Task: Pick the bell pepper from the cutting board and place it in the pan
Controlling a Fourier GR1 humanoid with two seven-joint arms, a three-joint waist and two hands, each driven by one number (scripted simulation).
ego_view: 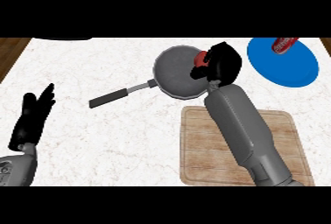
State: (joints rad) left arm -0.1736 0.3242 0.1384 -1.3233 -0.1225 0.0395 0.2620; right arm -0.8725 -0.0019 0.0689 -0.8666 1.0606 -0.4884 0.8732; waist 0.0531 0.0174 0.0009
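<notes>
The right hand, fingers curled round the red bell pepper, hovers over the pan's three-o'clock rim, handle pointing eight o'clock.

The right robot hand is curling round the red bell pepper over the grey pan, beyond the wooden cutting board, while the left robot hand is resting open on the white tabletop far from a blue plate.
</notes>
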